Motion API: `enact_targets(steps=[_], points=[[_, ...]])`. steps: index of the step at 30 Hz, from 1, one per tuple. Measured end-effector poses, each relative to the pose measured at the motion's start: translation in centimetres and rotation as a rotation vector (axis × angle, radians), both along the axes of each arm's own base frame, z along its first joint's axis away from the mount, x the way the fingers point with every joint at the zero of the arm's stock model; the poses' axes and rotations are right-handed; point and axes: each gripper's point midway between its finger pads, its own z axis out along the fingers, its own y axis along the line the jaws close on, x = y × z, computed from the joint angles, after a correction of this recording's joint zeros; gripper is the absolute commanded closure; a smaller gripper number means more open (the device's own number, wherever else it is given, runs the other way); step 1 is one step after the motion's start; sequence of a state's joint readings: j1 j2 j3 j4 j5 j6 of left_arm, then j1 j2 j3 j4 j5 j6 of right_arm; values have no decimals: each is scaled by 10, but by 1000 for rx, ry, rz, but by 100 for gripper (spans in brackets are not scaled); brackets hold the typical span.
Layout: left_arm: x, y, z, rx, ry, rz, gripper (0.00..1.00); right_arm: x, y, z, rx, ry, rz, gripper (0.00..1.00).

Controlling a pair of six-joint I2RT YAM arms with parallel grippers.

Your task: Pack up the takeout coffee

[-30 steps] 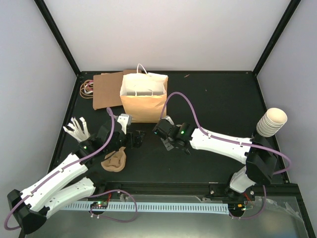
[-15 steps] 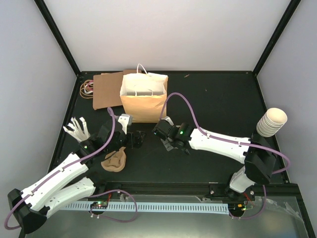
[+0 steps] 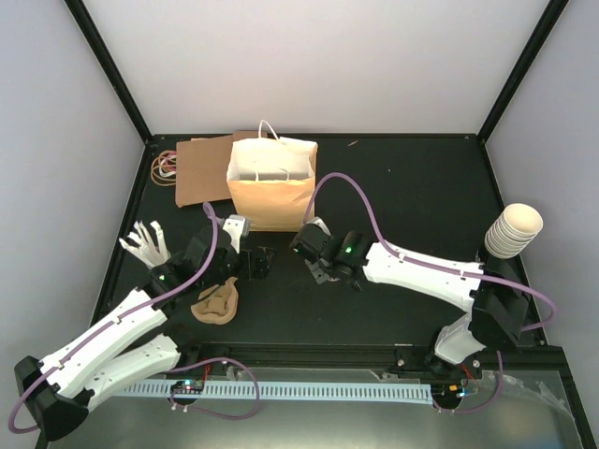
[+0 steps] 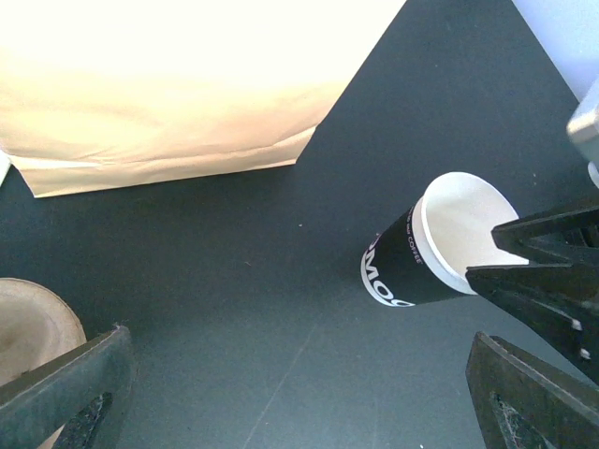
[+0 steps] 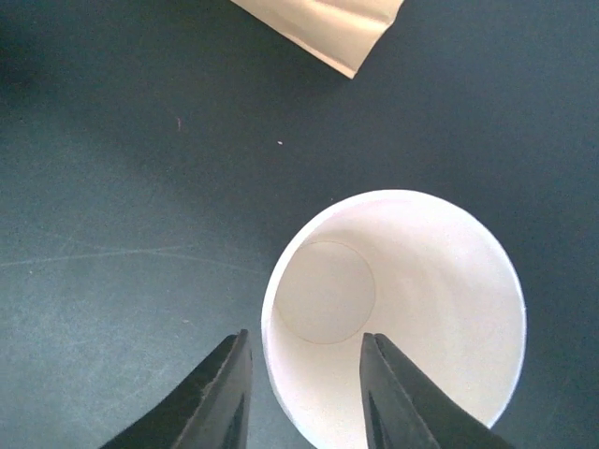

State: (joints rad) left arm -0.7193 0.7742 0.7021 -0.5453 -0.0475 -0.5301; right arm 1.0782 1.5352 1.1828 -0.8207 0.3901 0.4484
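A small dark paper cup [image 4: 402, 271] marked "COFFEE", white inside and without a lid, stands on the black table in front of the paper bag. It also shows in the top view [image 3: 262, 263] and the right wrist view [image 5: 402, 318]. My right gripper [image 5: 304, 393] straddles its near rim, one finger outside and one inside, with a gap to the wall. My left gripper [image 4: 299, 402] is wide open just left of the cup and holds nothing. No black-lidded cup shows.
An open paper bag [image 3: 271, 182] stands behind the cup, with flat cardboard [image 3: 201, 168] and rubber bands [image 3: 167, 166] to its left. A brown pulp tray [image 3: 215, 301] lies under the left arm. A white pronged item [image 3: 145, 243] lies at left. Stacked cream cups [image 3: 513, 229] are at right.
The right arm has shifted slightly. The cup and the left gripper are about where they were.
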Motion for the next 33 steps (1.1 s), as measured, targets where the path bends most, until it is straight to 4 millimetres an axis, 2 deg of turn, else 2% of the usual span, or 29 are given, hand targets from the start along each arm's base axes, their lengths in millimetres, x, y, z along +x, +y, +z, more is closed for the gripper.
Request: enact_targets(steps=[4, 8, 9, 11, 13, 18, 21, 26, 33], points=[[0, 0, 0, 0, -1, 0, 1, -1, 0, 11, 28, -16, 4, 54], [0, 0, 1, -1, -2, -1, 1, -2, -2, 28, 73, -44, 4, 41], [0, 0, 1, -1, -3, -1, 1, -1, -2, 33, 87, -53, -2, 35], [0, 0, 1, -2, -5, -1, 1, 0, -6, 45, 115, -83, -22, 16], [-1, 1, 2, -4, -8, -2, 1, 3, -11, 60, 145, -126, -50, 1], [-1, 1, 4, -8, -13, -2, 1, 12, -34, 95, 209, -244, -157, 0], [-2, 1, 6, -13, -18, -2, 1, 17, -48, 104, 215, -301, -233, 0], [-3, 1, 9, -21, -25, -6, 1, 21, -63, 101, 154, -345, -288, 8], [-4, 2, 12, -29, -35, -10, 1, 25, -79, 84, 9, -365, -353, 4]])
